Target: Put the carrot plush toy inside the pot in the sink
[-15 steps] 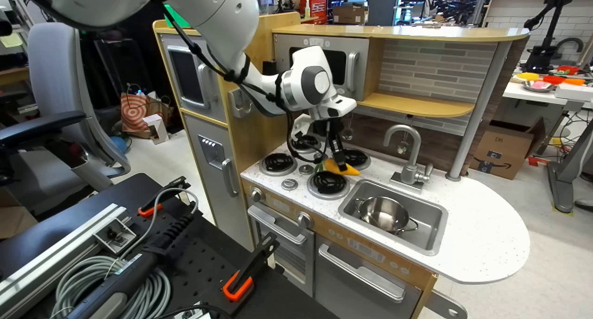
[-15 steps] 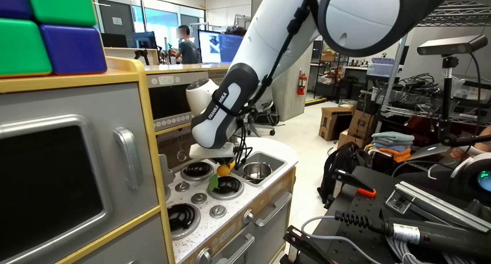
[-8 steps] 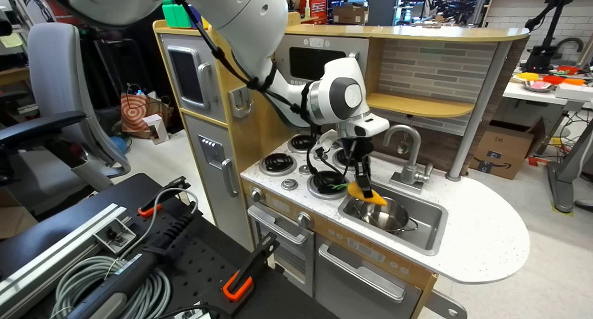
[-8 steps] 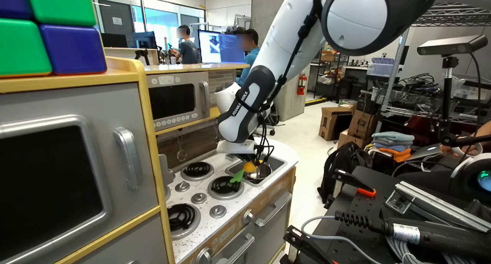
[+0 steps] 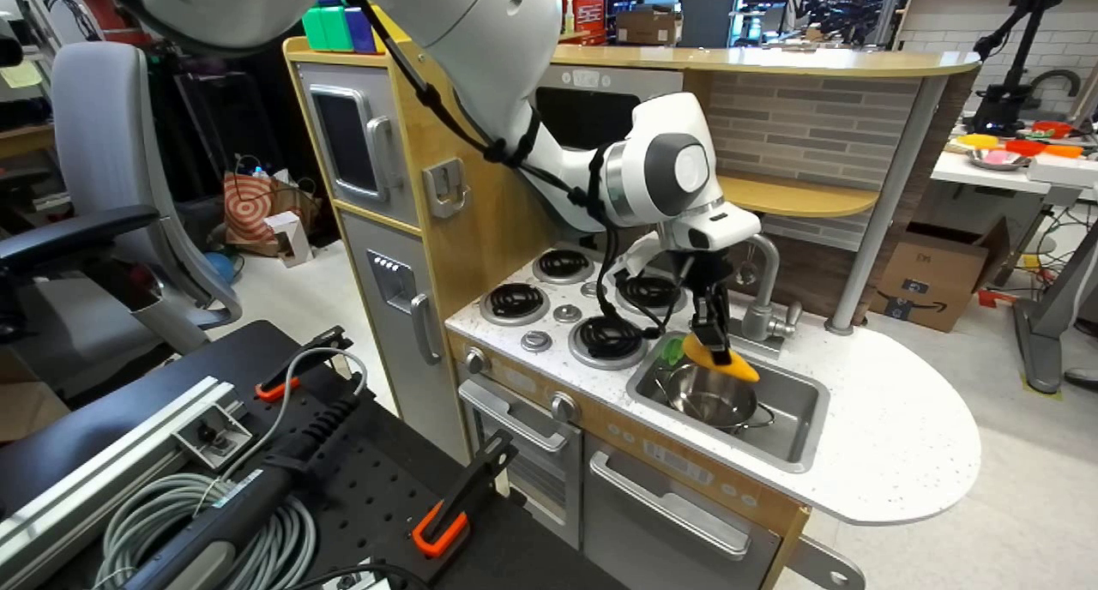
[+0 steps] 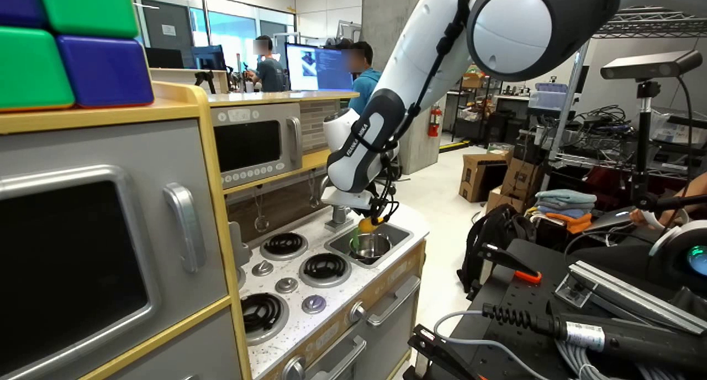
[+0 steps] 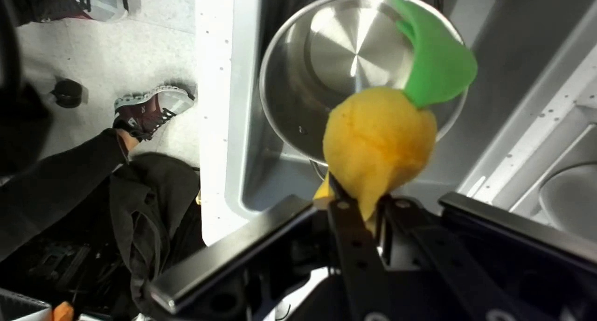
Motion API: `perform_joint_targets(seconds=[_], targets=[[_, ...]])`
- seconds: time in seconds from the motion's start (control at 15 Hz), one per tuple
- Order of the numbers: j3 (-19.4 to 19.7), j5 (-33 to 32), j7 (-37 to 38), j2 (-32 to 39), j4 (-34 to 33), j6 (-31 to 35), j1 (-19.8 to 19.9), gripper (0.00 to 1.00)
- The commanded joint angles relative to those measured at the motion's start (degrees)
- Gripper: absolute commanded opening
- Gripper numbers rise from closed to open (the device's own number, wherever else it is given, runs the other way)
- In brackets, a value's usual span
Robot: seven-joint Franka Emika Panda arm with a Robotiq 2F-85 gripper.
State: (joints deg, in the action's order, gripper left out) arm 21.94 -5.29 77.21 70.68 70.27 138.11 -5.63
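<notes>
My gripper (image 5: 712, 337) is shut on the carrot plush toy (image 5: 739, 369), holding its orange body above the sink (image 5: 793, 418). In the wrist view the fingers (image 7: 368, 204) pinch the orange cloth, and the green leafy end hangs over the pot. The toy (image 6: 367, 225) also shows in an exterior view, just over the pot (image 6: 370, 248). The silvery pot (image 5: 708, 401) stands upright in the sink, with a bare shiny bottom. In the wrist view the toy partly covers the pot (image 7: 298, 97), and its orange body overlaps the near rim. The sink (image 7: 275, 185) surrounds the pot.
The grey faucet (image 5: 763, 298) stands close behind the gripper. Burners (image 5: 607, 340) and knobs lie beside the sink on the white counter (image 5: 892, 427). A yellow shelf (image 5: 793, 195) and the toy microwave (image 6: 248, 145) are behind the arm. A black table (image 5: 360, 487) stands in front.
The gripper has carried the carrot toy from over the burners across to above the sink and pot. The green end now hangs over the sink instead of the burner.
</notes>
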Motion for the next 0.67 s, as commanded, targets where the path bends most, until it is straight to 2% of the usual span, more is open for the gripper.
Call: perform_joint_targets(seconds=[0.0,0.4,0.53,0.6], targets=[[0.35,-0.82,3.07,0.97,-2.18,-0.24,0.51,0.36],[-0.05,-1.03,4.38,-0.01,-0.89,0.27,0.37,0.79],[-1.65,-0.57,2.19,-2.93,2.24,-1.11,0.28,0.95],[-1.74,0.41,0.61,-5.12,5.21,-0.72,-0.64,0.99]])
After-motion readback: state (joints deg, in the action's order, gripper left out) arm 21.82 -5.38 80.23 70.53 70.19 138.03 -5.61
